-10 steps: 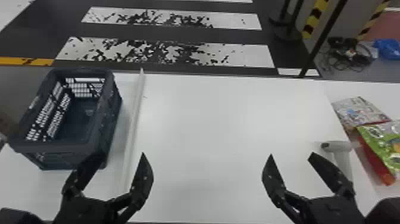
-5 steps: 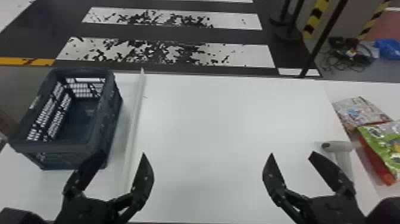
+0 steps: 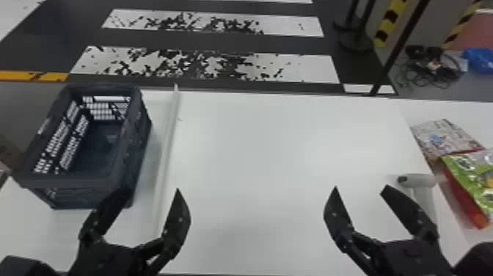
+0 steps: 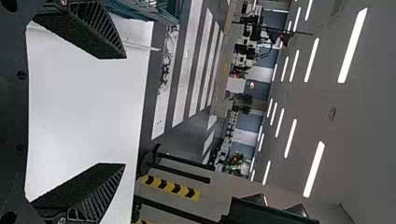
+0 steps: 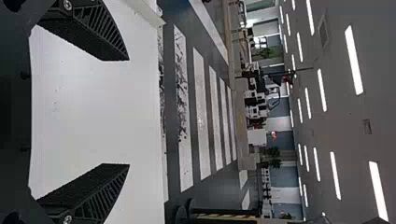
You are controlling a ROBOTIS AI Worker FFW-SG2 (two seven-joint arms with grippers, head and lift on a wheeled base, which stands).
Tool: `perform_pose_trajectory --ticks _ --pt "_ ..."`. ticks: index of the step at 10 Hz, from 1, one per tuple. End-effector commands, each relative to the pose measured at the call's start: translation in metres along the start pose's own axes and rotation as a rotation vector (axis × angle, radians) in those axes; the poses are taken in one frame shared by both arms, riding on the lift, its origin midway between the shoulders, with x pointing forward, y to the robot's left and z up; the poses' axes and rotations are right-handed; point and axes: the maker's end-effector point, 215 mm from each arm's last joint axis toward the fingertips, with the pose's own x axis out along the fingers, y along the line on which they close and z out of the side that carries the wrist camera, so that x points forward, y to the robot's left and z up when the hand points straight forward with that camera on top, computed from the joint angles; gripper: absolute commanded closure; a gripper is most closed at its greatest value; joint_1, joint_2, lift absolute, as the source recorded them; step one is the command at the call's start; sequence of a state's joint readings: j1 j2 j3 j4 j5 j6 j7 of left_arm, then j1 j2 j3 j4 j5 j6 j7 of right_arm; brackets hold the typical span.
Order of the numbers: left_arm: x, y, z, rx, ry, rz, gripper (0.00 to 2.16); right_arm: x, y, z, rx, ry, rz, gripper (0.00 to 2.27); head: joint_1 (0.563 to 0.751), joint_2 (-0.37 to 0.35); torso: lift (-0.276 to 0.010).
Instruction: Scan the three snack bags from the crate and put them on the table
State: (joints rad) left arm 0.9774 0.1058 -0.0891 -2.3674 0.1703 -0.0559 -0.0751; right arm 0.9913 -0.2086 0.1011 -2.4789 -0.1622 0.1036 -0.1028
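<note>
Snack bags [image 3: 473, 169] lie at the right. The left tool [image 3: 151, 190] and right tool [image 3: 361, 186] point forward above the table [image 3: 271, 143], each spread wide.

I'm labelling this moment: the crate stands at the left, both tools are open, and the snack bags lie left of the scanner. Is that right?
One thing is off: in the head view the snack bags lie right of the scanner, not left. The rest holds: the crate stands at the left, and the left tool and right tool are open.
</note>
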Motion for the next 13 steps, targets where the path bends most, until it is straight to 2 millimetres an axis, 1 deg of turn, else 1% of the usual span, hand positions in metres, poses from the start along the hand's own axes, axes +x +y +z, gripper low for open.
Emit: perform_pose_trajectory --ticks 1,13 --pt "0.0005 -0.0006 0.0003 -0.001 -0.001 -0.001 0.04 0.0001 0.0001 0.0001 0.001 0.000 0.000 0.07 0.695 -0.029 -0.094" --pt "0.0019 -0.0002 0.0027 0.003 -0.006 -0.002 0.04 0.0008 0.0012 0.0010 0.002 -0.003 0.004 0.07 0.695 -0.027 -0.094"
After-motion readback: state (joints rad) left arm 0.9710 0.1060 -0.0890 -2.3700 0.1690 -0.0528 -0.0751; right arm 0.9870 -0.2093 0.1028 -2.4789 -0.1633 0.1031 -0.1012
